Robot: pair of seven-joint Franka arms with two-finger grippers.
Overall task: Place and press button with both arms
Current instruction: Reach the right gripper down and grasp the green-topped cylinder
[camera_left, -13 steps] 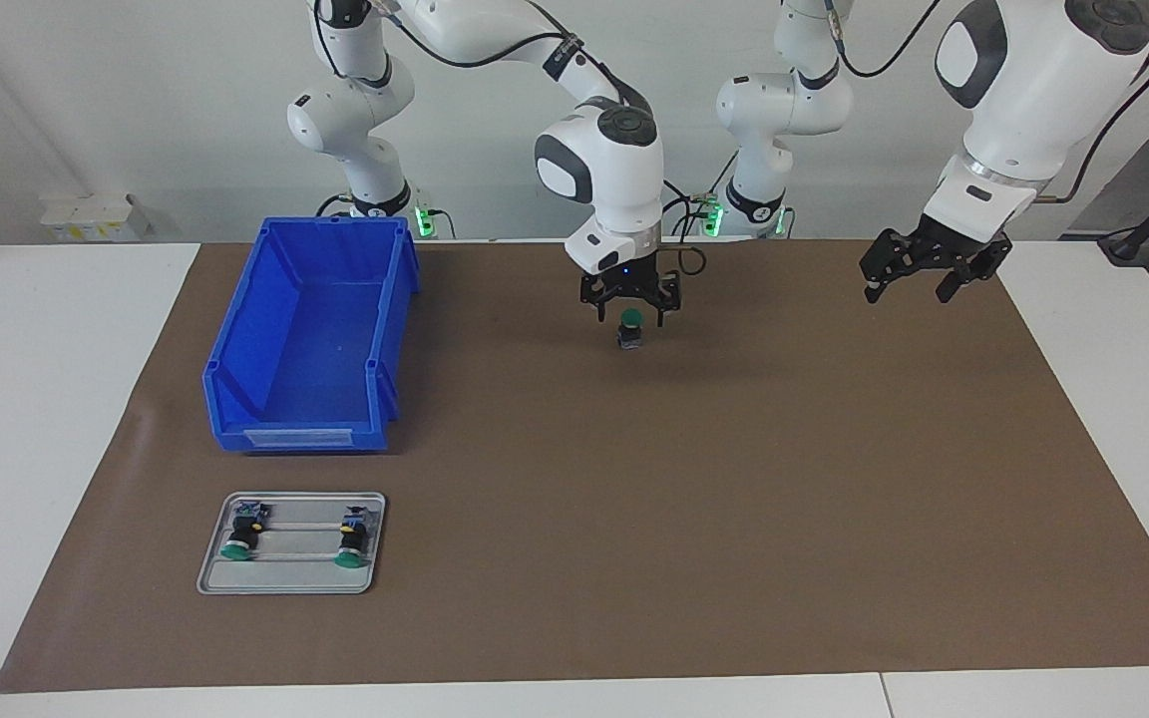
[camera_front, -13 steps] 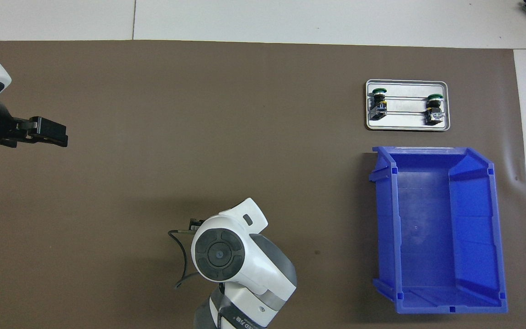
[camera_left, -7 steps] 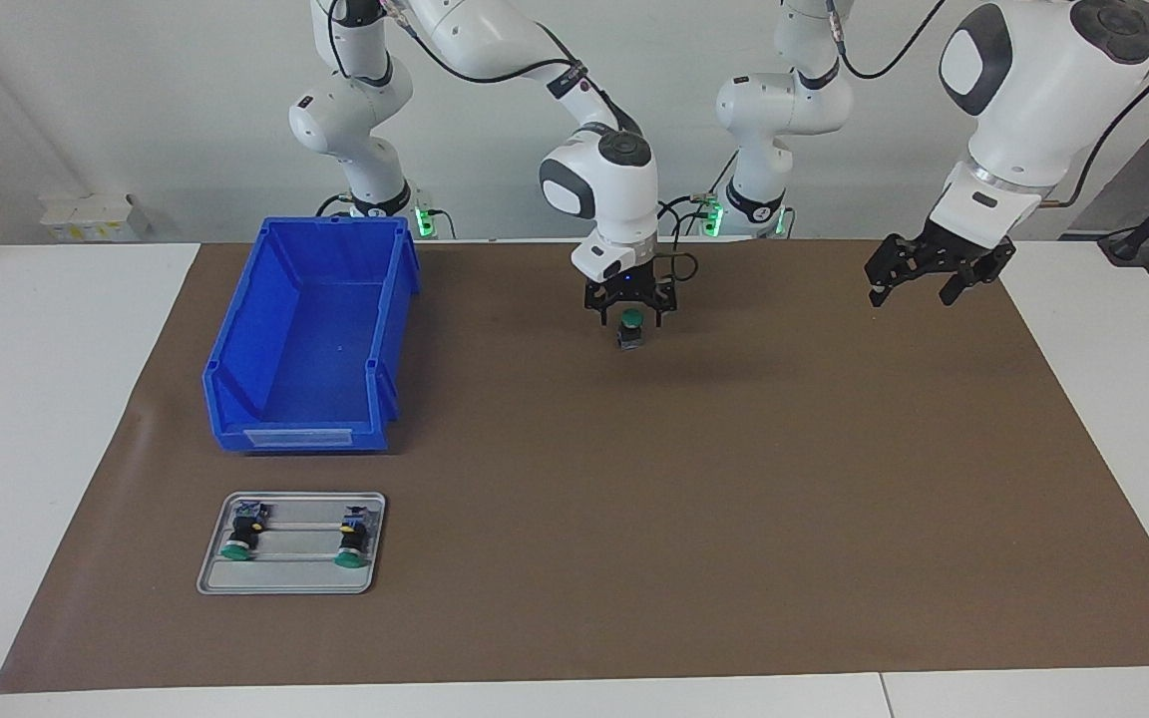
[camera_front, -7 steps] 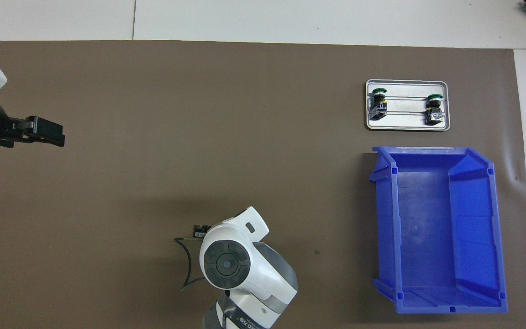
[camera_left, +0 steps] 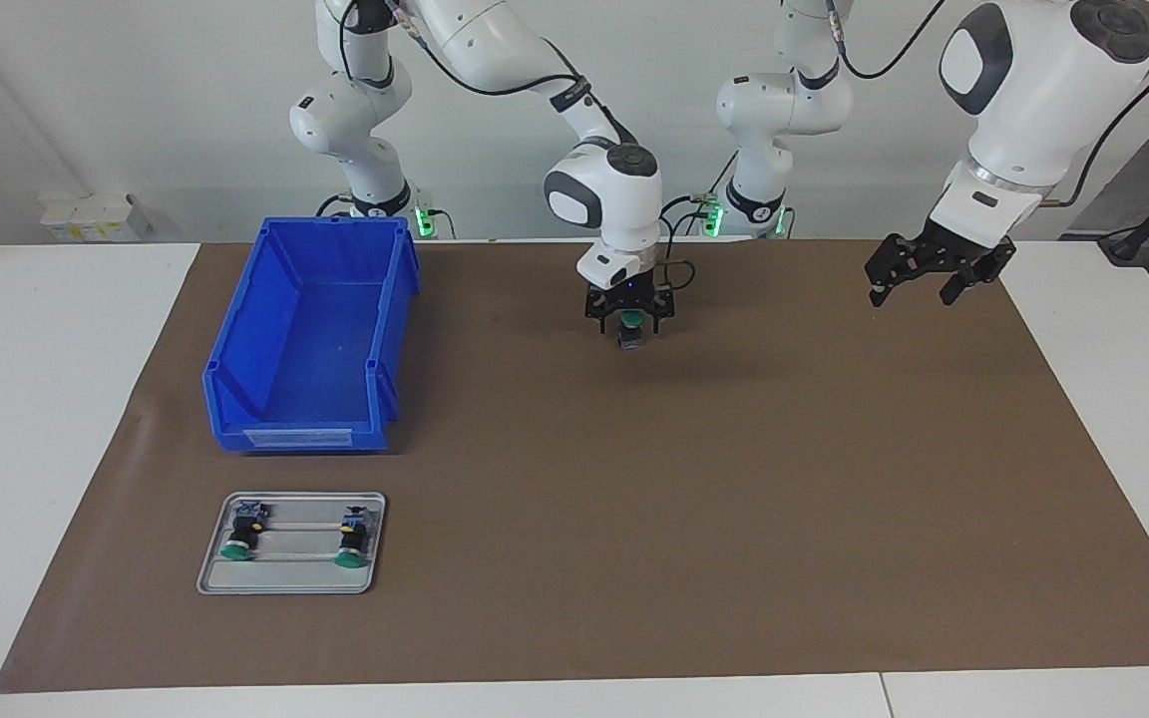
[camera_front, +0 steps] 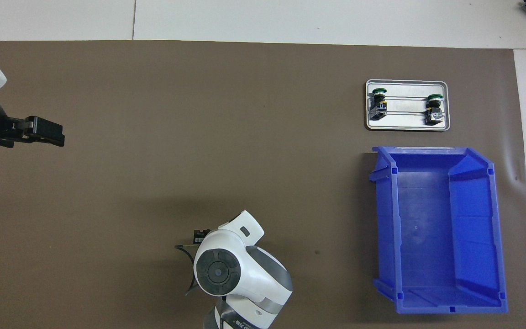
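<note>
A green-capped button [camera_left: 630, 329] stands upright on the brown mat, near the robots' edge at mid-table. My right gripper [camera_left: 631, 317] is low over it, open, with its fingers on either side of the green cap. In the overhead view the right arm's white wrist [camera_front: 226, 269] hides this button. My left gripper [camera_left: 912, 289] is open and empty, and hangs in the air over the mat at the left arm's end; it also shows in the overhead view [camera_front: 46, 133]. Two more buttons [camera_left: 240, 537] [camera_left: 351, 537] lie on their sides on a grey tray [camera_left: 290, 576].
A blue bin [camera_left: 305, 329] [camera_front: 436, 228], empty, stands at the right arm's end of the mat. The grey tray [camera_front: 407, 122] with its two buttons [camera_front: 378, 103] [camera_front: 433, 107] lies farther from the robots than the bin. The brown mat [camera_left: 634, 519] covers most of the white table.
My right gripper has come down from above the standing button until its fingers flank the cap. The left gripper has hardly moved. The button has not moved.
</note>
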